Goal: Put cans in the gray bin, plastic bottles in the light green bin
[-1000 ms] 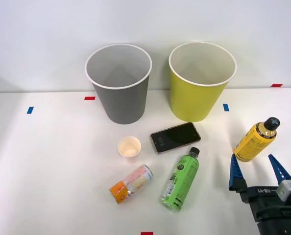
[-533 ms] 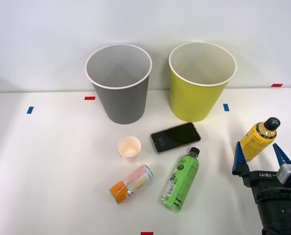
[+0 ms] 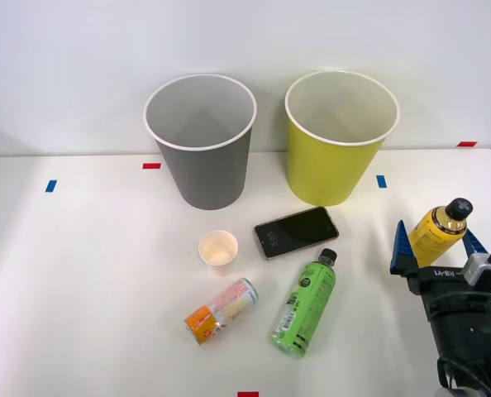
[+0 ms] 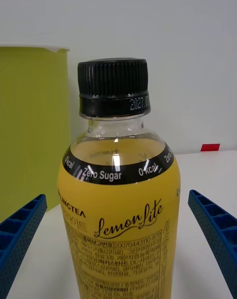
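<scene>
Plastic bottles come first by the look of it: the yellow bottle (image 3: 438,230) stands upright near the right side of the table (image 3: 80,273), and the right gripper (image 3: 437,248) has its blue ribbed fingers (image 3: 401,246) spread apart, one on each side of the bottle's body, not touching it as far as the right wrist view shows. In that view the yellow bottle (image 4: 118,205) sits centred between the two fingers with gaps on both sides, its black cap (image 4: 113,88) above them and the light green bin (image 4: 29,131) behind.

The green bottle (image 3: 305,304) lies on its side near the middle of the table, the can (image 3: 221,310) lies just beside it to the left, and a paper cup (image 3: 218,247) and a phone (image 3: 296,231) rest between them and the bins. The gray bin (image 3: 201,141) and the light green bin (image 3: 338,136) stand side by side at the back; from this angle nothing is seen inside them.

The main risk, as I judge it, is tipping the bottle. It is tall and narrow, so if one finger reaches it before the other, or the gripper drifts forward, it could topple and roll away. A round, smooth body can also slip in a loose grip, and a low carry could clip the bin's white rim.
</scene>
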Tool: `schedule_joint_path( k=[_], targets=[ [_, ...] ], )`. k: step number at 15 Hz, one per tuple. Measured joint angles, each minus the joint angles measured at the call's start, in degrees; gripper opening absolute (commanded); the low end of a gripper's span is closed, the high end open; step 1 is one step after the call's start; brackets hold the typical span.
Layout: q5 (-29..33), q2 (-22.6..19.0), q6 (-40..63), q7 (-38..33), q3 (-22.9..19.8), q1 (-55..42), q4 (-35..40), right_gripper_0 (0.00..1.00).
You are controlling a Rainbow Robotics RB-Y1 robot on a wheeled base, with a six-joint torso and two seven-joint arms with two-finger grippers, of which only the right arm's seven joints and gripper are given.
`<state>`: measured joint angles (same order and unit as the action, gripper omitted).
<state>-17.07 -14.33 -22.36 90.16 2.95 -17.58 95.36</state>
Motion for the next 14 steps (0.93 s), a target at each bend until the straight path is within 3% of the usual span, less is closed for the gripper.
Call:
schedule_joint_path(
  k=[5,7,14],
  targets=[
    [0.1,0.0,3.1,0.5,-0.7,2.3,0.0,1.00],
    [0.2,-0.1,3.7,0.7,-0.9,2.4,0.0,0.00],
    [0.4,0.0,3.7,0.5,-0.9,2.4,0.0,0.00]
  ],
)
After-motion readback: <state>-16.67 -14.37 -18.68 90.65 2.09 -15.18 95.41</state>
